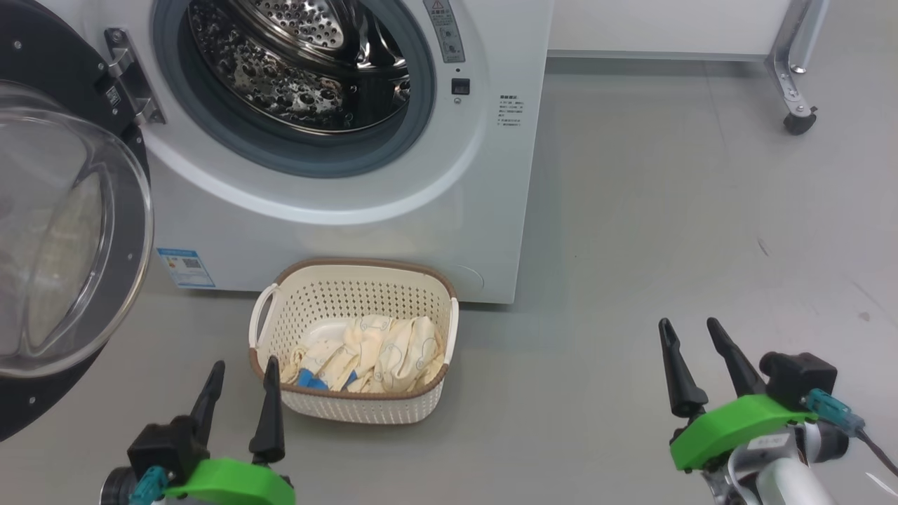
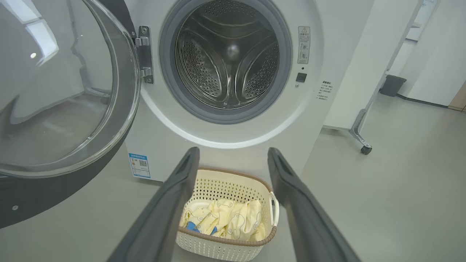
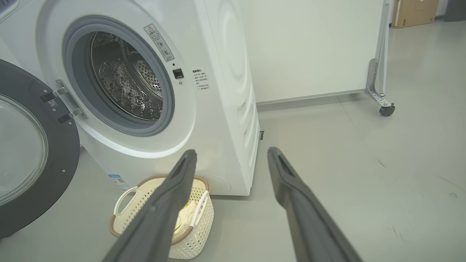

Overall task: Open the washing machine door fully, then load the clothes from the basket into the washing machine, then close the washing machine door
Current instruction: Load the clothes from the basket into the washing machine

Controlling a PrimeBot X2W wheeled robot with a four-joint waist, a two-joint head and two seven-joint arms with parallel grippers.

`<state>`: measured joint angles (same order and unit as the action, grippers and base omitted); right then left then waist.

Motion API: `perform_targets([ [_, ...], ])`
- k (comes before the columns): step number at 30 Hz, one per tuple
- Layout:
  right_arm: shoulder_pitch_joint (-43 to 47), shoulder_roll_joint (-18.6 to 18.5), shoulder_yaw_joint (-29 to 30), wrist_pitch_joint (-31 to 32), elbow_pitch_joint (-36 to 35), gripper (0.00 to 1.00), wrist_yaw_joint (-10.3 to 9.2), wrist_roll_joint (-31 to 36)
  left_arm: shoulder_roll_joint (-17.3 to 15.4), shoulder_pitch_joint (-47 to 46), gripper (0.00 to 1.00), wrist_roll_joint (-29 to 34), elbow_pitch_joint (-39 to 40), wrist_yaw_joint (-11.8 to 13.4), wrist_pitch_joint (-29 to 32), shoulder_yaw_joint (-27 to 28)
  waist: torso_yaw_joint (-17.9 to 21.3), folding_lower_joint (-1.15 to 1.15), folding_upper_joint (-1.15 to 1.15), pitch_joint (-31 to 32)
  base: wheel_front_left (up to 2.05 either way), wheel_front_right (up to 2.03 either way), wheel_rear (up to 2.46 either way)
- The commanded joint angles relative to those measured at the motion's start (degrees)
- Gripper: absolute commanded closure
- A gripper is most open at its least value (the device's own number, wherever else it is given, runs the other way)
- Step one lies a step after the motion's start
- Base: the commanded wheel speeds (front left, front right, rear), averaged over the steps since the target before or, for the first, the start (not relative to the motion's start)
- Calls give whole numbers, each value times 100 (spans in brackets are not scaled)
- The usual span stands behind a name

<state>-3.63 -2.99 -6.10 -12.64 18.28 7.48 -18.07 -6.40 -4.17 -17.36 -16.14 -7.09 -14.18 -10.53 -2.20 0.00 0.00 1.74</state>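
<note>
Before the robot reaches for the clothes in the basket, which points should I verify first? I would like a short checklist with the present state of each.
1. The washing machine door stands aside, off the drum opening: ok.
2. The door is at its full swing: cannot tell.
3. The clothes lie inside the basket, which stands in front of the washing machine: ok.
4. The left gripper is open and holds nothing, beside the basket's near left corner: ok.
5. The right gripper is open and holds nothing, over the floor: ok.
</note>
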Motion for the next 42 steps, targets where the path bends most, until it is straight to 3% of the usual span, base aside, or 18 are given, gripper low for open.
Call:
perform_targets([
  [1, -169, 4, -134, -84, -157, 0, 1, 39, -38, -130, 0, -78, 147, -22, -82, 194, -1, 0, 0, 2, 2, -2, 0],
  [13, -176, -3, -143, -60, -153, 0, 1, 49, -118, -111, 0, -379, 259, -36, -82, 104, -16, 0, 0, 21, 91, -91, 0],
  [26, -166, -20, -148, -38, -156, 0, 1, 50, -109, -112, 0, -148, 266, -38, -82, 97, -63, 0, 0, 43, 167, -167, 0],
  [42, -154, -25, -209, -26, -138, 0, 1, 62, -205, -84, 0, -261, 287, -39, -82, -85, -118, 0, 0, 59, 24, -24, 0],
])
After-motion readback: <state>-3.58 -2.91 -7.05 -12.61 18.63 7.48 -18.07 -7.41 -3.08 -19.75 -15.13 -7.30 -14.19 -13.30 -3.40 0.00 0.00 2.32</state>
